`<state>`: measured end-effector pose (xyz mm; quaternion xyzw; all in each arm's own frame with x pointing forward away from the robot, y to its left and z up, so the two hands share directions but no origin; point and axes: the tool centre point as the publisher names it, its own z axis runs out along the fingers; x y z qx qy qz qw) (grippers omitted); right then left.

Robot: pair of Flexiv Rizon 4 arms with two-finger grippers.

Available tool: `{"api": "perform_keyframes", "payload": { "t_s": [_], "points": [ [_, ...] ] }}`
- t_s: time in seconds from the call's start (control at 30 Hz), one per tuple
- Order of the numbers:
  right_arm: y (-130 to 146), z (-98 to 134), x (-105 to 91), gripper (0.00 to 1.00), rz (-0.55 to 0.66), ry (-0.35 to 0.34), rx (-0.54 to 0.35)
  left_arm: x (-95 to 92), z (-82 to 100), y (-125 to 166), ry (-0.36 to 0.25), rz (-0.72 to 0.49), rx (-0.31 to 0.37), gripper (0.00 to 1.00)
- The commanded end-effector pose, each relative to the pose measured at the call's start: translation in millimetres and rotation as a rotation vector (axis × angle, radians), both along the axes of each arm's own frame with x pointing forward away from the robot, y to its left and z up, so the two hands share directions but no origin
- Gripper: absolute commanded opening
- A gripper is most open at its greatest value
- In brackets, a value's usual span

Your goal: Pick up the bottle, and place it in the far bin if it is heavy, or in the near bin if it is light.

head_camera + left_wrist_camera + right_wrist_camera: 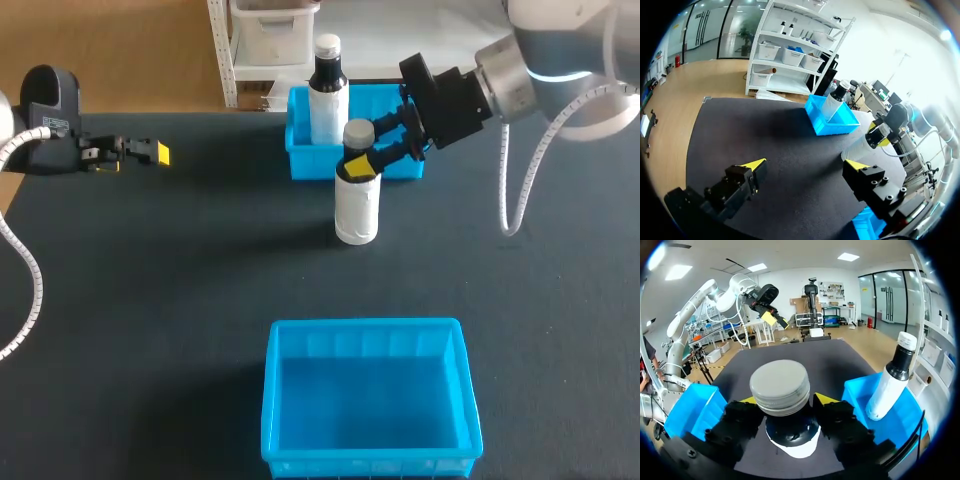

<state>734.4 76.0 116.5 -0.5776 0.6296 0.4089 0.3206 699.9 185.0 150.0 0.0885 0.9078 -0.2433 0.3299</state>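
Note:
A white bottle (356,205) with a grey cap (780,385) stands upright on the dark table, just in front of the far blue bin (400,165). My right gripper (368,148) comes in from the right and is closing on the bottle's neck below the cap, one yellow-tipped finger (827,400) on each side. The near blue bin (365,325) lies at the table's front and holds nothing. My left gripper (150,152) hangs open at the far left, away from the bottle (860,147), with nothing between its fingers.
A second bottle (327,95), white with a black neck, stands inside the far bin (910,415) at its left end. Bare table mat stretches between the two bins and across the left half.

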Motion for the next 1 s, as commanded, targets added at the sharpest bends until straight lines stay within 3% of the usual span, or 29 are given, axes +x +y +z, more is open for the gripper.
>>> {"api": "perform_keyframes", "payload": {
  "t_s": [0.03,0.47,1.0],
  "points": [
    [0.9,-0.6,1.2,0.56,0.002,0.0,0.002,0.0,0.0,0.0,0.0,0.0,0.0,1.0],
    [0.0,-1.7,6.5,0.58,-0.011,0.007,0.005,0.0,0.0,0.0,0.0,0.0,0.0,1.0],
    [1.1,1.5,8.6,0.42,-0.015,0.006,0.015,0.0,0.0,0.0,0.0,0.0,0.0,1.0]
  ]
}}
